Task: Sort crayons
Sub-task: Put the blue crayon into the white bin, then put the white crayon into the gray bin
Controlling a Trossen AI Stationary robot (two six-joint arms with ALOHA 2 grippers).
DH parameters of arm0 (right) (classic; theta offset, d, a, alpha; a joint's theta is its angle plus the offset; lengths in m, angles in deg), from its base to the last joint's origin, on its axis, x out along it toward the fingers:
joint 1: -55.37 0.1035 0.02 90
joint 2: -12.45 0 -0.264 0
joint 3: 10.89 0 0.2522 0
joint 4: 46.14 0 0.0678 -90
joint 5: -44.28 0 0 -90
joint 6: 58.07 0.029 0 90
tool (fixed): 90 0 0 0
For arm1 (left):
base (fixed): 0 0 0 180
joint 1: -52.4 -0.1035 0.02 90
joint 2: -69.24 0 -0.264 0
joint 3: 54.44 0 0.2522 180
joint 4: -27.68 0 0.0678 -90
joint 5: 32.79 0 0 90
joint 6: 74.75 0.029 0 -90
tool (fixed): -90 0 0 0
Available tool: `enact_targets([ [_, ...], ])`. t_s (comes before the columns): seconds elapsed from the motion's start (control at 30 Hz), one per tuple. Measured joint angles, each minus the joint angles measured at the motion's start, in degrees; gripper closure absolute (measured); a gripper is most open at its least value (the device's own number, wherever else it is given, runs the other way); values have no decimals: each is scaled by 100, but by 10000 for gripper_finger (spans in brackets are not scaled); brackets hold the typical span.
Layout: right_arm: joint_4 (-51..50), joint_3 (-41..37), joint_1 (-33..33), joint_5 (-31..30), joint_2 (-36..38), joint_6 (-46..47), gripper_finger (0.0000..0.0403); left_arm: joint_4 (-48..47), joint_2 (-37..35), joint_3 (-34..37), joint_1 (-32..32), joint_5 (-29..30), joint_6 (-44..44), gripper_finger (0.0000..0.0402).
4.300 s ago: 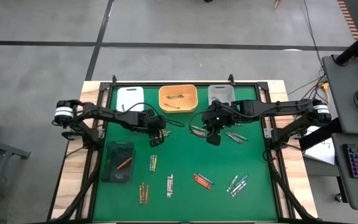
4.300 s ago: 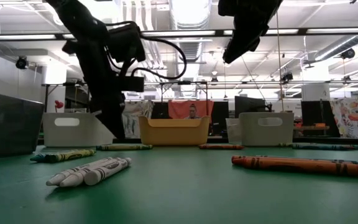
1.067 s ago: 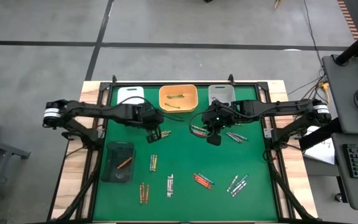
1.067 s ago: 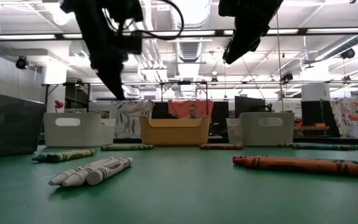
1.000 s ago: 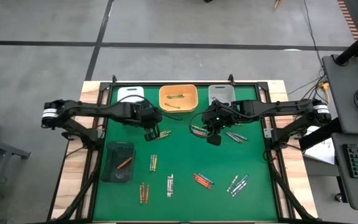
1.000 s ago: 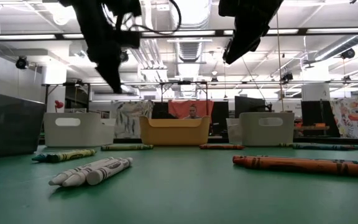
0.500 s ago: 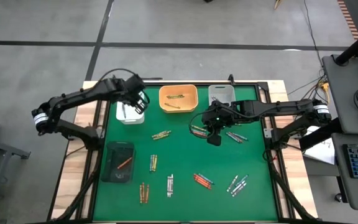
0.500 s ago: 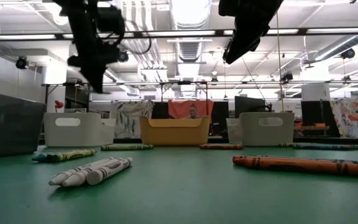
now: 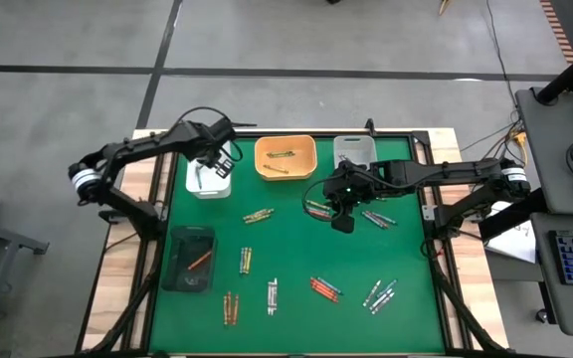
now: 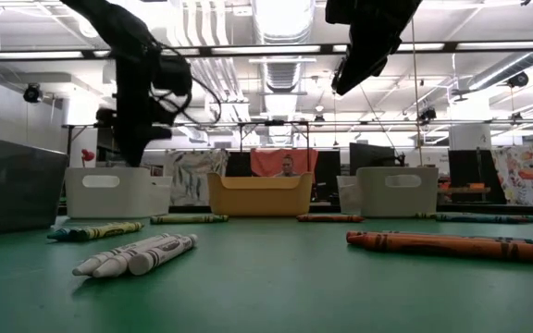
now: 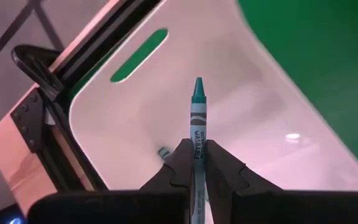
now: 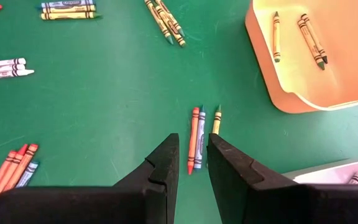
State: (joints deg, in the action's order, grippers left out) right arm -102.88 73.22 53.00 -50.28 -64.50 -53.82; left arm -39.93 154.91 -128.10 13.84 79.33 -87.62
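Swung back over the white tray, left gripper clamps a teal crayon — right gripper hovers mid-desk, fingers slightly parted, empty.

A teal crayon sits pinched roughly level over the white tray, tip sideways. More crayons lie flat in small clusters across the green mat, with a few inside the orange tray and one red one in the dark tray.
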Motion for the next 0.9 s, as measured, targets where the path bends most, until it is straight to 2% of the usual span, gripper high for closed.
enact_targets([
  [0.23,-2,0,0,0,0,2,330,28,681,-2,-18,172,87,399],
  [0.43,-1,0,0,-1,0,2,330,42,978,-2,-18,458,184,379],
  [0.9,-6,0,0,0,0,131,330,116,879,-7,65,587,100,343],
])
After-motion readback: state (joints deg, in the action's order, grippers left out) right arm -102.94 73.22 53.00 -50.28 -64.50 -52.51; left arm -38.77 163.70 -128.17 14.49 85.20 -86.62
